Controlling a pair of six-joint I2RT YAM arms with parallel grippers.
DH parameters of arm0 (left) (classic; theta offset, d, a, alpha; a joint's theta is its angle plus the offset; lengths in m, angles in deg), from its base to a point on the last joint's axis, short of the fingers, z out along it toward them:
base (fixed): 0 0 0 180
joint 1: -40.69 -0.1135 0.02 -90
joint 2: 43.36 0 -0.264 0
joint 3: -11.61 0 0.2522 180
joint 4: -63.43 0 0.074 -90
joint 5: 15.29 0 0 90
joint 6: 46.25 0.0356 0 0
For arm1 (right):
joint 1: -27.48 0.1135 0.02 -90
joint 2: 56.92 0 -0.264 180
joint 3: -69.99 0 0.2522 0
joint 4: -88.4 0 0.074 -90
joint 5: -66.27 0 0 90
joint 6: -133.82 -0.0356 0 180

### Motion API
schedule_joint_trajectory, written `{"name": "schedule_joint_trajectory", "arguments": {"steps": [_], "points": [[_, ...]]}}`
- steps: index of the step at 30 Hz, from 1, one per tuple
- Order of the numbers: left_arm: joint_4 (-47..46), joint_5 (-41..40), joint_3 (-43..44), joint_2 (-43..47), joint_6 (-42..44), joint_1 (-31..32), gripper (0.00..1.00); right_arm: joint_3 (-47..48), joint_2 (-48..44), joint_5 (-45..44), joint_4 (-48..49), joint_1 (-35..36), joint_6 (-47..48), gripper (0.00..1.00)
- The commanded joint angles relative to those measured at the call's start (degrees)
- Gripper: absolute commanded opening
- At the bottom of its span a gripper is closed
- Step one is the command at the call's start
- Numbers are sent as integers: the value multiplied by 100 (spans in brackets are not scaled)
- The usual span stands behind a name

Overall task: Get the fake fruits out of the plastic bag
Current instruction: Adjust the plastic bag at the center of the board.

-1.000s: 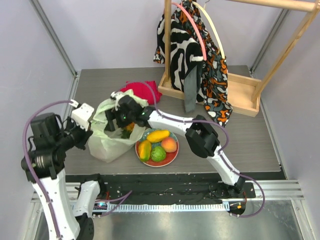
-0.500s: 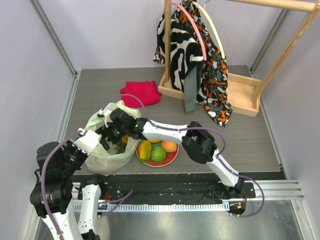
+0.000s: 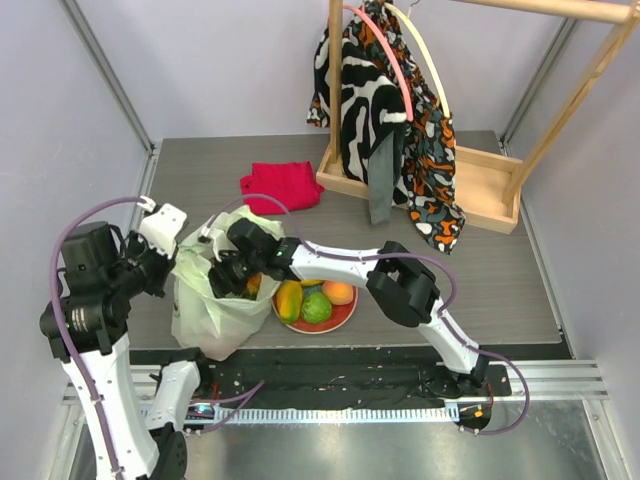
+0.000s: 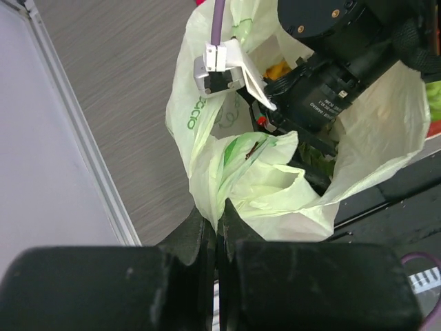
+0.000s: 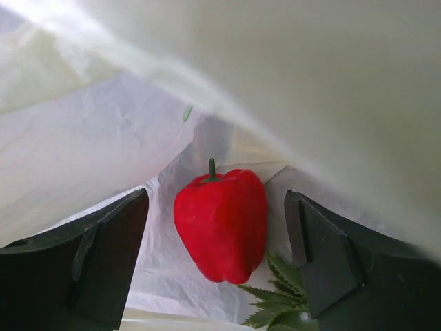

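The left gripper (image 4: 219,224), fingers clamped on the rim of the plastic bag (image 4: 275,196), is holding its mouth up at centre-left of the overhead view. The right gripper (image 5: 217,256) is reaching inside, fingers wide apart either side of a red pepper (image 5: 220,221). The next move, I judge, is calling for a short advance and a squeeze on the pepper, with sagging film above and pineapple leaves (image 5: 275,298) crowding it; other fruits (image 3: 317,306) are lying on the plate (image 3: 346,314) beside the bag.

Grey wood-grain table (image 3: 500,270), pale lilac walls (image 3: 230,70), wooden rack (image 3: 486,196), patterned garment (image 3: 370,90) hanging
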Motion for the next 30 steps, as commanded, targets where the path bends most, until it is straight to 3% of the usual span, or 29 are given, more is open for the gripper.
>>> {"name": "schedule_joint_trajectory", "arguments": {"steps": [1, 4, 9, 14, 19, 23, 25, 30], "points": [[1375, 45, 395, 164, -508, -18, 0, -307, -181, 87, -481, -241, -321, 89], [1085, -369, 307, 243, -763, -18, 0, -132, -225, 97, -339, -637, -68, 89], [172, -299, 640, -387, -1395, -27, 0, 1290, 249, -500, -480, -1488, 285, 91], [-576, -19, 1789, -1311, -1739, -18, 0, 2950, 689, -1335, -471, -1806, 1143, 95], [-648, 465, 2836, -2225, -1976, -27, 0, 3490, 453, -2231, -463, -1868, 2191, 98], [-419, 790, 2655, -2122, -1845, -18, 0, 3080, 31, -2548, -541, -1982, 2606, 98], [-296, 826, 1955, -1755, -1740, -18, 0, 2684, -241, -2540, -751, -1982, 2458, 98], [388, 949, 485, -971, -1318, -18, 0, 295, -865, -1918, -981, -1816, 1622, 94]]}}
